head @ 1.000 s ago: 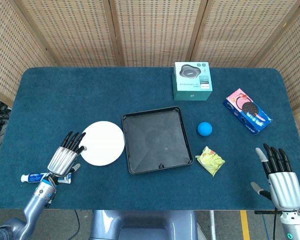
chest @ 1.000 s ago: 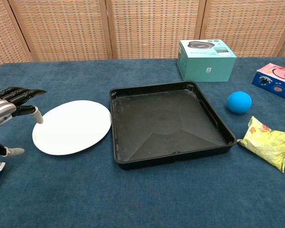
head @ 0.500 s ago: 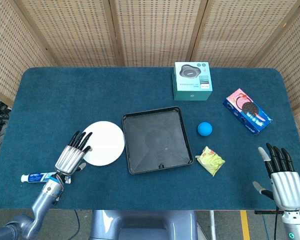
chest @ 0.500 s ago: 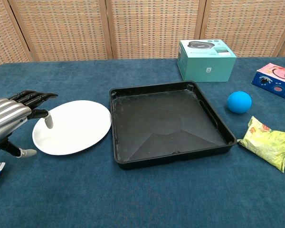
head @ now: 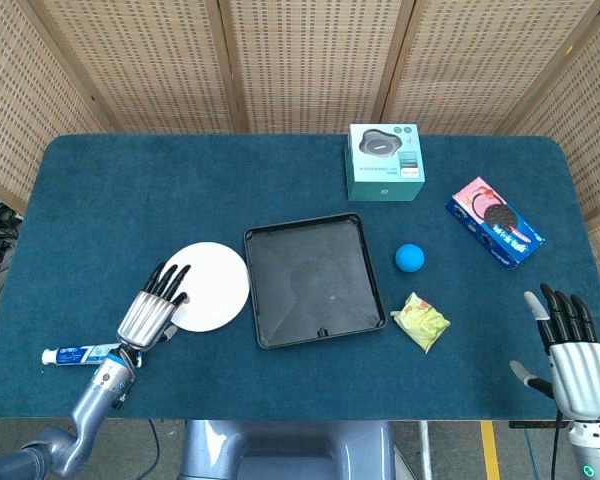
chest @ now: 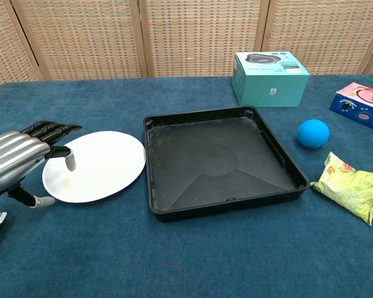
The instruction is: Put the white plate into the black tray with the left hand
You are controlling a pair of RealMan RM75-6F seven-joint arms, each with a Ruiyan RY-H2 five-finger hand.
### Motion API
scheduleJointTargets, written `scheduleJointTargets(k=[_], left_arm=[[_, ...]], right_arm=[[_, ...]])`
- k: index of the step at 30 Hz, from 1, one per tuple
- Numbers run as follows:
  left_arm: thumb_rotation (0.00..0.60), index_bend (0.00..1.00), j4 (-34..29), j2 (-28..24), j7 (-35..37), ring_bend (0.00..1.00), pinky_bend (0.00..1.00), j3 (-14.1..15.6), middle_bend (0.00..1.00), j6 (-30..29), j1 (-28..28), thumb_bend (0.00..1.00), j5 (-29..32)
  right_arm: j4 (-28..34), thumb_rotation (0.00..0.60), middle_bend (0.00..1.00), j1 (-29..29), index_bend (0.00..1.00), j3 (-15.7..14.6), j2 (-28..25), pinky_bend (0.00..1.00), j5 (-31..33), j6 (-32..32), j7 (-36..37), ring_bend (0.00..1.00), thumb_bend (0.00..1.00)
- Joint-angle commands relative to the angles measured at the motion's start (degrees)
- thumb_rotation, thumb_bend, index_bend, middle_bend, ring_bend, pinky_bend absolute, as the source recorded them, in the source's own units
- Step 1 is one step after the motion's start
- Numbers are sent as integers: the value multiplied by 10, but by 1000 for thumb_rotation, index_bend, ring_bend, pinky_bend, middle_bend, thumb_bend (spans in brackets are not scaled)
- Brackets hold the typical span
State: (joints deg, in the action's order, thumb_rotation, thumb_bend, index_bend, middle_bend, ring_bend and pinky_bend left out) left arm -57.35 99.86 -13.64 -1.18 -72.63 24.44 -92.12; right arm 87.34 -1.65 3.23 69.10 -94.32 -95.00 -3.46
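Note:
A round white plate [head: 216, 285] [chest: 102, 164] lies flat on the blue cloth, just left of the square black tray [head: 313, 279] [chest: 221, 161], which holds nothing. My left hand [head: 154, 308] [chest: 22, 156] hovers over the plate's left rim, fingers spread and stretched toward the plate, thumb hanging below; it holds nothing. Low at the right edge of the head view, my right hand [head: 572, 354] stands with fingers apart, far from the plate and tray.
A toothpaste tube [head: 80, 353] lies partly under my left wrist. A blue ball [head: 409, 257] and a yellow snack bag [head: 421, 321] sit right of the tray. A teal box [head: 384, 161] and a cookie box [head: 494, 221] stand further back.
My left hand has moved right, from beside the plate to over its left rim. My right hand has barely moved in the head view.

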Motion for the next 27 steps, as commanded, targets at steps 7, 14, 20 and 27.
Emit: scheduleJointTargets(k=[7, 14, 20, 27], left_arm=[[600, 430, 10, 10, -5, 0, 0, -3, 0, 5, 7, 206, 7], [600, 429, 11, 13, -9, 0, 0, 1, 0, 4, 8, 280, 8], [600, 432, 17, 16, -13, 0, 0, 3, 0, 7, 11, 364, 9], [600, 440, 22, 22, -20, 0, 0, 1, 0, 18, 16, 364, 17]], right_arm=[[0, 600, 0, 1, 56, 1, -1, 0, -1, -2, 2, 0, 167], [0, 600, 0, 1, 56, 2, -1, 0, -2, -4, 5, 0, 167], [0, 600, 0, 1, 56, 1, -1, 0, -4, -6, 9, 0, 166], [0, 600, 0, 2, 56, 1, -1, 0, -3, -6, 11, 0, 166]])
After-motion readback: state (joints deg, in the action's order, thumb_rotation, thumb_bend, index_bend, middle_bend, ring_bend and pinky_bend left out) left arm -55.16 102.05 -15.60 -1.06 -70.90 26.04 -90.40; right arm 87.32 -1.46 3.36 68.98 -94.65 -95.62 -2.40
